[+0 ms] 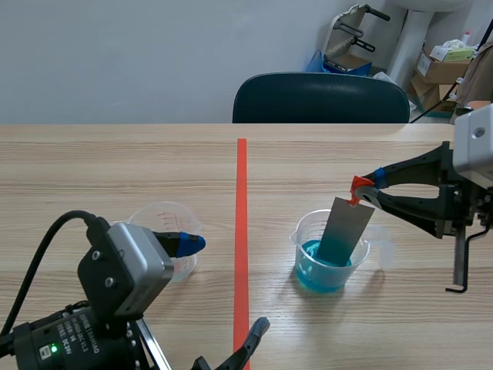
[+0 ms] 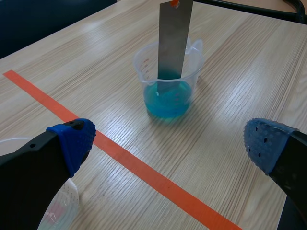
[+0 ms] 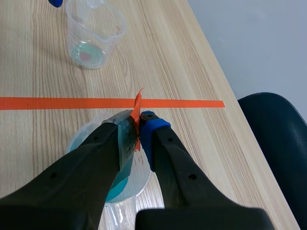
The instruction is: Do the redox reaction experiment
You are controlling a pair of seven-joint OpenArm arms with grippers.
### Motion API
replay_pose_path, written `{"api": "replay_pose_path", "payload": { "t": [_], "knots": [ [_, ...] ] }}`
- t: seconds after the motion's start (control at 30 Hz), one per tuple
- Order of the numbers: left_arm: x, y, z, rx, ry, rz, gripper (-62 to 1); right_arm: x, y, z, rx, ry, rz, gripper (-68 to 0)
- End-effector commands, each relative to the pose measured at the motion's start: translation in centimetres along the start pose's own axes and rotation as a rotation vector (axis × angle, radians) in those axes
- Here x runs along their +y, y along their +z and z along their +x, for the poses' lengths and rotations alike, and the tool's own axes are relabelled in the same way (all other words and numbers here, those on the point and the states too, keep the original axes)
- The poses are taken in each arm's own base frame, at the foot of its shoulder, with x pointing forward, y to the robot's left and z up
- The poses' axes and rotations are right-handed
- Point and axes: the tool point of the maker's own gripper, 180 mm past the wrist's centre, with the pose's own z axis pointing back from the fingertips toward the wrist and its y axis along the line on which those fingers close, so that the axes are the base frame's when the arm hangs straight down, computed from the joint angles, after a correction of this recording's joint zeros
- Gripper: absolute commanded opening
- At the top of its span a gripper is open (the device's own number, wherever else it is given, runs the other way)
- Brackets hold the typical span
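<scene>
Strip of flat grey metal (image 1: 345, 231) leans in a clear plastic measuring beaker (image 1: 304, 239) of blue liquid, its lower end dipped in. The beaker is on the right half of the light wooden table (image 1: 115, 169), nearer the near edge than the far one. The right gripper (image 1: 362, 191) is clamped on the orange-red tab (image 1: 357, 185) at the strip's top. The left gripper (image 2: 168, 139) hangs wide open, holding nothing. One of its blue-padded fingers is beside a second clear plastic beaker (image 1: 166, 223) just left of the table's middle, across the orange-red tape line (image 1: 242, 231).
</scene>
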Motion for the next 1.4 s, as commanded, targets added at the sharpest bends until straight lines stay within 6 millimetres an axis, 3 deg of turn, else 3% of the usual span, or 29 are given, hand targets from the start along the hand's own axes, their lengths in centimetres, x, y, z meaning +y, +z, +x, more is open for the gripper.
{"api": "replay_pose_path", "payload": {
  "t": [0.0,1.37],
  "knots": [
    [0.03,-0.15,0.73,-0.028,0.006,0.005,1.4,-0.97,0.01,1.05,-0.036,0.023,-0.013,-66.7],
    [0.03,-0.15,0.73,-0.028,0.006,0.005,1.4,-0.43,-0.35,0.71,-0.024,0.033,0.002,-66.7]
  ]
}}
